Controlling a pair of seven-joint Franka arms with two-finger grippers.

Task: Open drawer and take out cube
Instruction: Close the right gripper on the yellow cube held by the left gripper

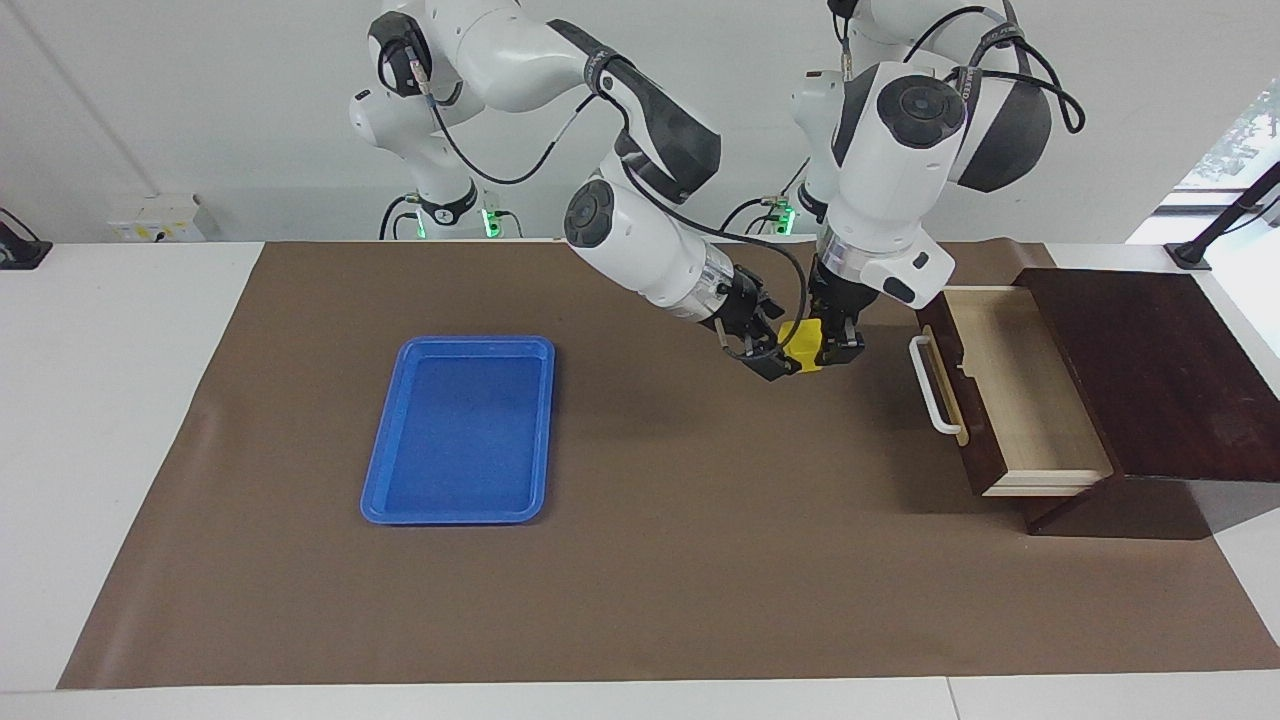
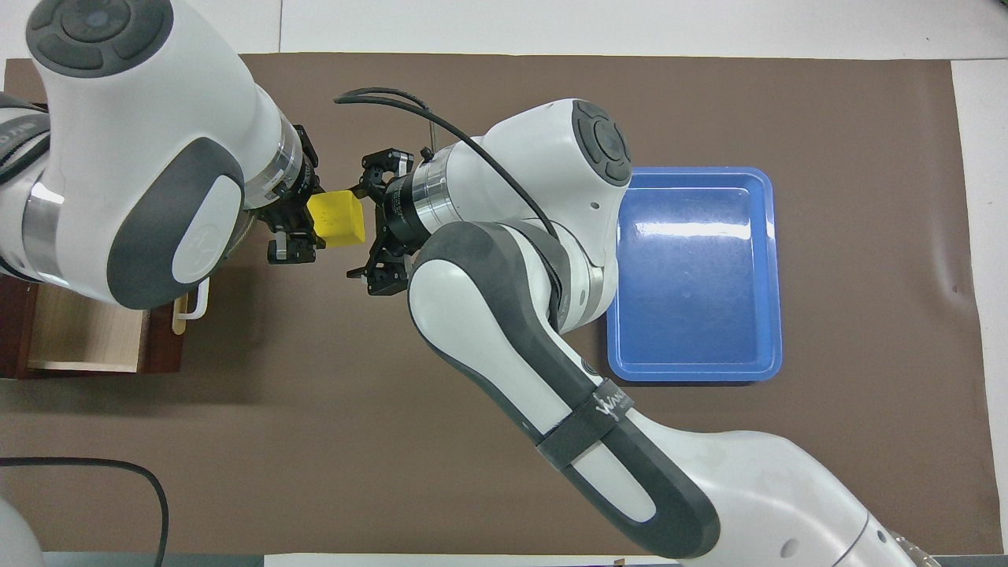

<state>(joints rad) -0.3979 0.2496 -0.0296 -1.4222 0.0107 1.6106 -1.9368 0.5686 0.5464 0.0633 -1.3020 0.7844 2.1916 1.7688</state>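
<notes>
Two claws meet at one small bright yellow cube [image 1: 806, 346], plain-faced, sharp-edged, up in air over brown mat [image 1: 650, 560] beside drawer [image 1: 1010, 395]. Left claw [image 1: 838, 350] clamped on cube, pointing down. Right claw [image 1: 778, 362] reaches in sideways, fingers straddling cube; they do not grip it yet. Drawer pulled out of dark wooden box [image 1: 1150, 370], pale interior bare, white handle [image 1: 932, 388] facing cube. Blue tray [image 1: 462, 430] on worktop toward right arm's end.
</notes>
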